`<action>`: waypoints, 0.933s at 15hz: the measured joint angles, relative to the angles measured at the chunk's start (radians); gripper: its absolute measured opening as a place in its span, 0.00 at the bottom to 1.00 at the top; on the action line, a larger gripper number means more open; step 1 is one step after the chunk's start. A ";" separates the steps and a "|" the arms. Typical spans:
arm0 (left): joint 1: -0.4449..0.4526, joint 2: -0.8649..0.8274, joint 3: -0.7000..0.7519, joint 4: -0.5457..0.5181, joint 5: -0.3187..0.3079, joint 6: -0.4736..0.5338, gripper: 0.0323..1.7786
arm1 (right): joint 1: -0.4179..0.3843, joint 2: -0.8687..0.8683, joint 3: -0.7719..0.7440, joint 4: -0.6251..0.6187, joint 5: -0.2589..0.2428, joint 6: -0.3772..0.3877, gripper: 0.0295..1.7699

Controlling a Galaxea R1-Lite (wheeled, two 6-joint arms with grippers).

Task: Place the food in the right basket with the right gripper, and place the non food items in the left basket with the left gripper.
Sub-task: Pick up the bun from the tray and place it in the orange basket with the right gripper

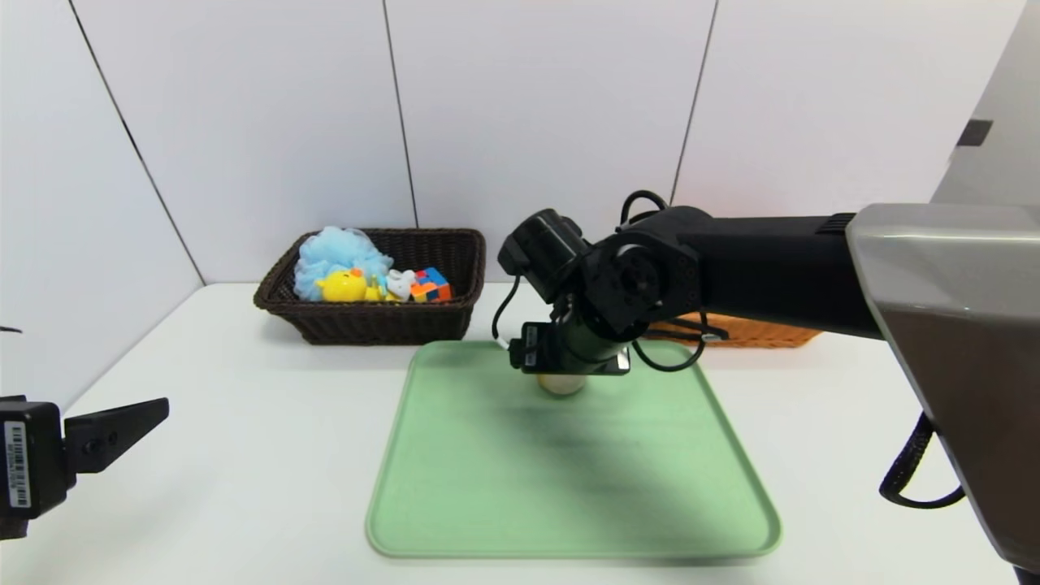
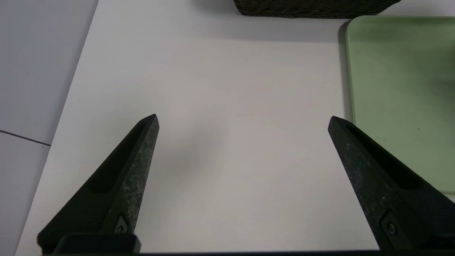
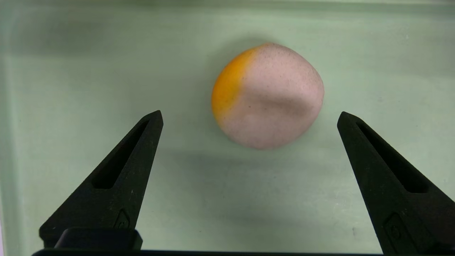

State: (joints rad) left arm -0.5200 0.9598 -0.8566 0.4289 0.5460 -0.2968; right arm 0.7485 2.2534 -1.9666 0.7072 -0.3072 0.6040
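Note:
A round pale-pink fruit with an orange patch [image 3: 266, 96] lies on the far part of the green tray [image 3: 71, 71]. My right gripper [image 3: 250, 114] hangs open just above it, its fingers [image 3: 135, 160] standing apart on either side and short of the fruit, touching nothing. In the head view the fruit [image 1: 561, 385] peeks out under the right gripper [image 1: 569, 370]. The left basket [image 1: 374, 321] is dark brown and holds a blue bath puff [image 1: 337, 252], a yellow duck [image 1: 345, 286] and a colour cube [image 1: 431, 284]. The right basket [image 1: 756, 331] is orange and mostly hidden behind the right arm. My left gripper [image 2: 243, 118] is open and empty.
The green tray [image 1: 569, 487] lies mid-table. The left gripper [image 1: 150, 414] hovers over bare white table [image 2: 227, 89] at the front left, with the tray's edge [image 2: 350, 71] beside it and the dark basket [image 2: 312, 9] beyond. White wall panels stand behind and at the left.

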 joint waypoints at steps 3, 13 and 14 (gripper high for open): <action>0.000 -0.003 0.003 0.001 -0.001 0.000 0.95 | -0.007 0.020 0.000 -0.016 0.004 -0.009 0.96; 0.000 -0.006 0.011 0.000 0.001 0.001 0.95 | -0.032 0.042 0.000 -0.020 0.005 -0.022 0.47; 0.000 -0.006 0.011 0.000 0.001 0.001 0.95 | -0.032 0.043 0.000 -0.020 0.006 -0.022 0.41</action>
State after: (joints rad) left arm -0.5200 0.9538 -0.8457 0.4285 0.5470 -0.2957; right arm 0.7162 2.2966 -1.9666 0.6870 -0.3015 0.5819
